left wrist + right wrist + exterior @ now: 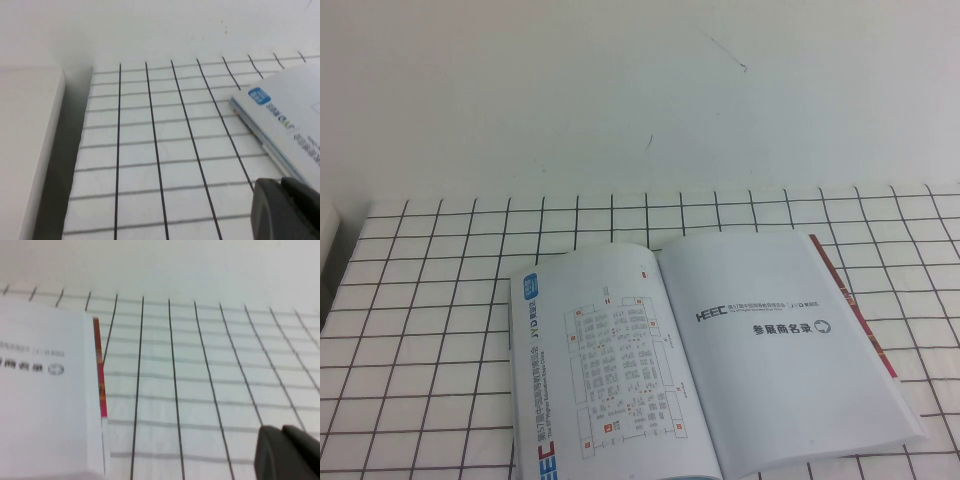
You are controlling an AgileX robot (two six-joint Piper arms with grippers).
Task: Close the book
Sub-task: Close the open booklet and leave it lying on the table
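An open book (710, 350) lies flat on the checked tablecloth, near the front edge and right of the middle. Its left page (610, 370) carries a floor plan and a blue logo; its right page (780, 340) is nearly blank, with a red strip along the outer edge. Neither arm shows in the high view. In the left wrist view my left gripper (281, 184) is shut and empty, just off the book's (285, 120) blue-logo corner. My right gripper (281, 431) is shut and empty too, over bare cloth beside the book's (45, 390) red-edged side.
The white cloth with a black grid (440, 300) covers the table up to a plain white wall (640, 90). A white box (30, 150) stands off the cloth's left edge, with a dark gap between them.
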